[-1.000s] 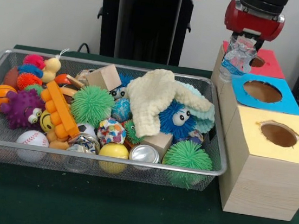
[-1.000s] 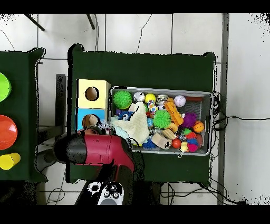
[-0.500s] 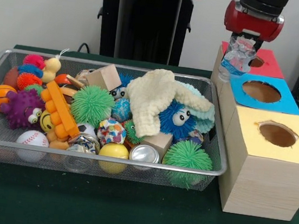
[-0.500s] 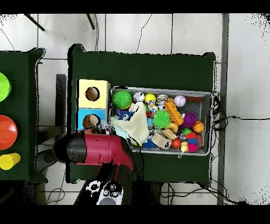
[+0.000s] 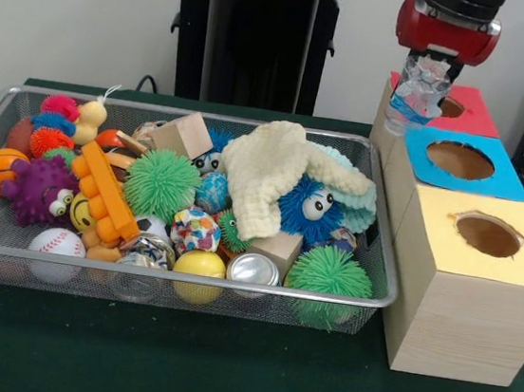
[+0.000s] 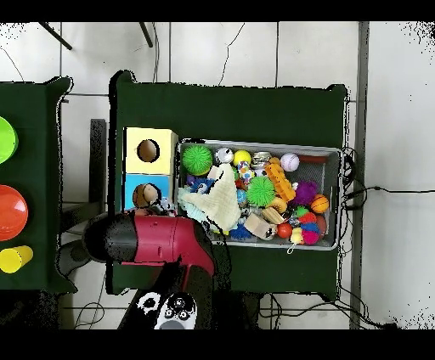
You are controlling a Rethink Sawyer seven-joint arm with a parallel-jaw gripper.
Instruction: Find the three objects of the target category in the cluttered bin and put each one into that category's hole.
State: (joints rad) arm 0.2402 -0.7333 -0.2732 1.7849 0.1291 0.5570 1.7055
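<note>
- The gripper point(image 5: 425, 71) pinches a clear plastic bottle point(image 5: 416, 93), now slightly higher at upper right.
- Bottle hangs beside the red-topped box point(image 5: 468, 111).

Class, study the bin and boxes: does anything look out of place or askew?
A cream cloth lies draped over the toys in the wire bin, hiding some. The yellow box's hole has ragged edges. Nothing has spilled.
</note>
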